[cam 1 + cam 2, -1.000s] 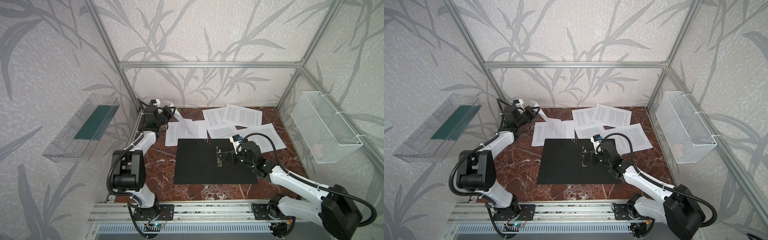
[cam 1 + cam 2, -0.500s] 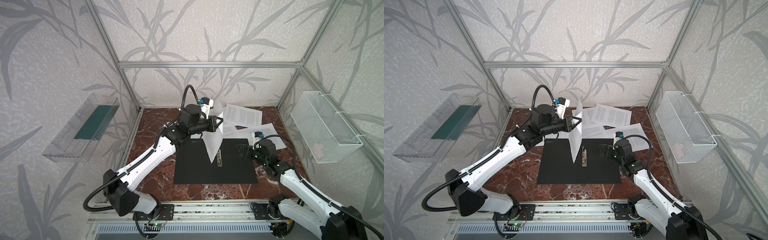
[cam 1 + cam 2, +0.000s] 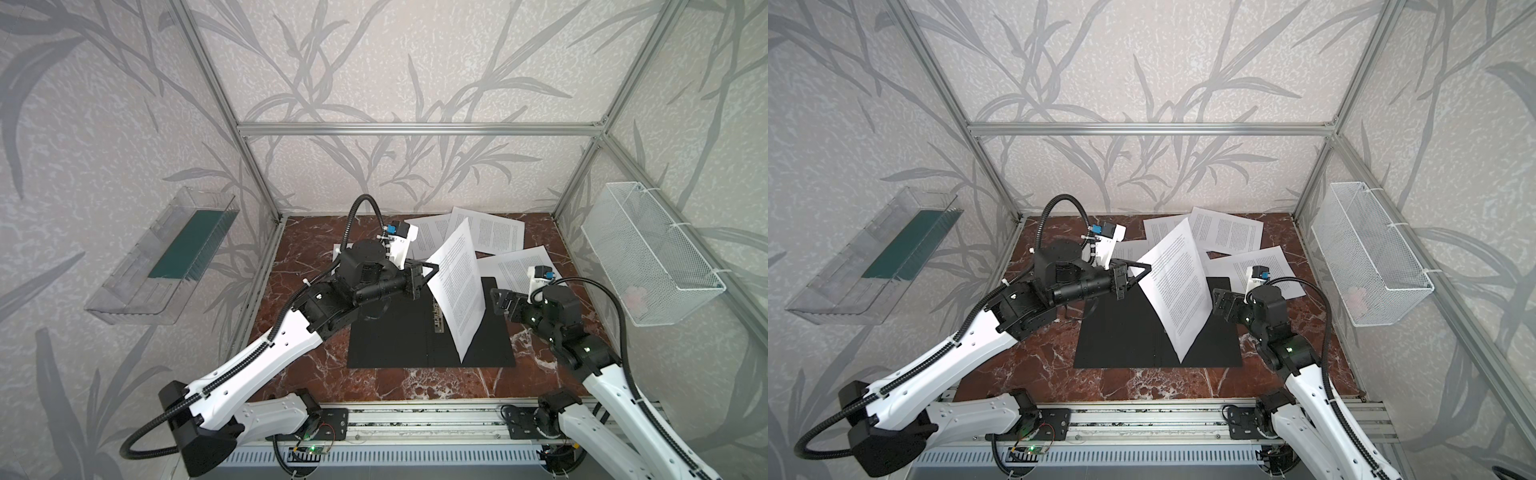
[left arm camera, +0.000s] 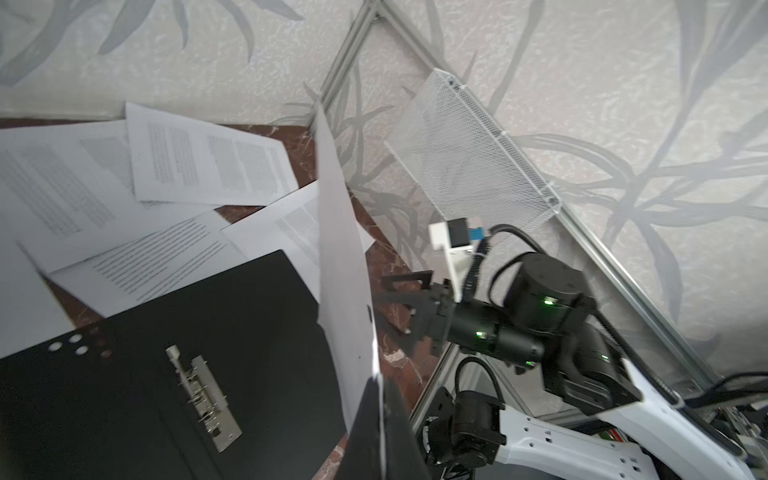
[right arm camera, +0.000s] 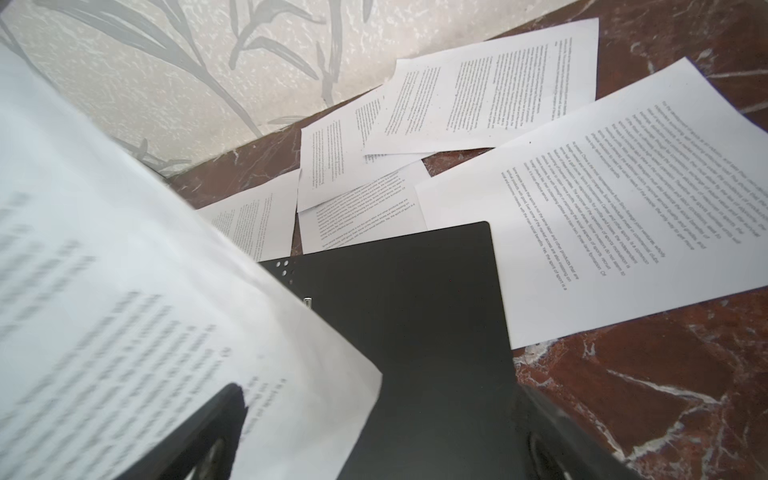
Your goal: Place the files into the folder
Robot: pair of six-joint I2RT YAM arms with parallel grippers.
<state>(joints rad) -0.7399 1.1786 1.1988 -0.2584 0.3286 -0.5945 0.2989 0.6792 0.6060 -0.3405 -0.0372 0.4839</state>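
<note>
Left arm has swung from the upper-left corner of the counter [image 3: 303, 249] to frame ctr in the last sec, bringing one sheet [image 3: 457, 286] w/ it. Half a sec ago that sheet hung over the clip [image 3: 436, 320]; now it's further right, over the right half of the folder [image 3: 390, 345].

Left hand [image 3: 430, 271], ctr of both top views, is clamped tight on the sheet's left edge. Sheet stands near upright, tilted, print facing right. Its low corner points down at the folder; touching or just above, can't tell.

Folder lies open & flat at lower ctr, black inside up, metal clip down its middle, no paper lying flat on it yet.

Right of the sheet, right hand [image 3: 500, 302] has backed off from the clip to the folder's right edge. Its jaws stand wide, gripping nothing, w/ the sheet's lower part just beside them.

Other files [image 3: 486, 232] lie flat & overlapping at upper ctr-right, behind the folder.

Meaning for the task: first sheet looks approx at its drop spot, so I'd judge the next step is laying it flat on the right half, maybe w/ the right hand steadying the free edge. Risk: limp paper could curl or slide off. Task barely begun; several sheets left.
</note>
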